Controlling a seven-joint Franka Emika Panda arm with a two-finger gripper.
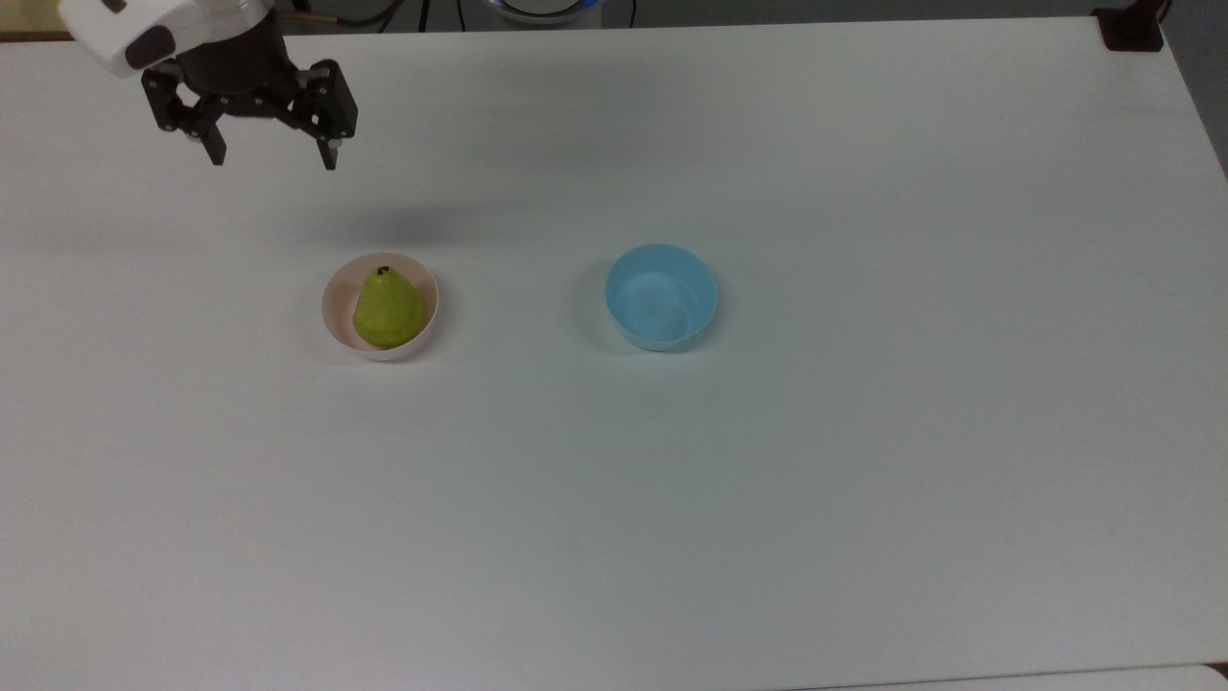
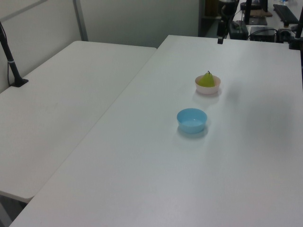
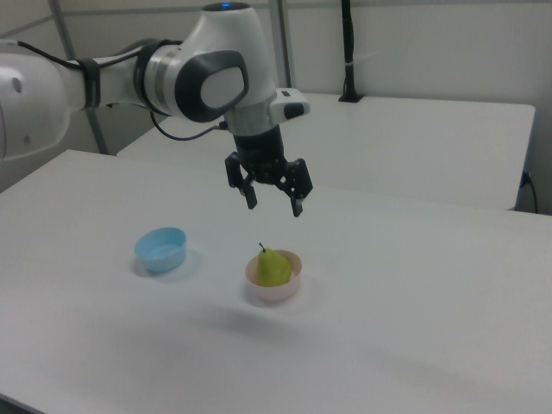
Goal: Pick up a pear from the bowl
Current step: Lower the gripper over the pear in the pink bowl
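Note:
A yellow-green pear (image 1: 389, 306) (image 2: 206, 80) (image 3: 272, 267) stands upright in the pale pink bowl (image 1: 336, 317) (image 2: 207, 89) (image 3: 274, 290) on the white table. My gripper (image 1: 273, 161) (image 3: 274, 205) hangs open in the air with nothing between its fingers. In the top view it is up and to the left of the bowl. The right view puts it well above the pear, apart from it. Its dark fingers (image 2: 220, 39) show at the top edge of the left view.
An empty light blue bowl (image 1: 661, 297) (image 2: 191, 120) (image 3: 161, 249) sits to the right of the pink bowl in the top view. A black clamp (image 1: 1128, 29) grips the table's far right corner. A second white table (image 2: 57, 104) adjoins in the left view.

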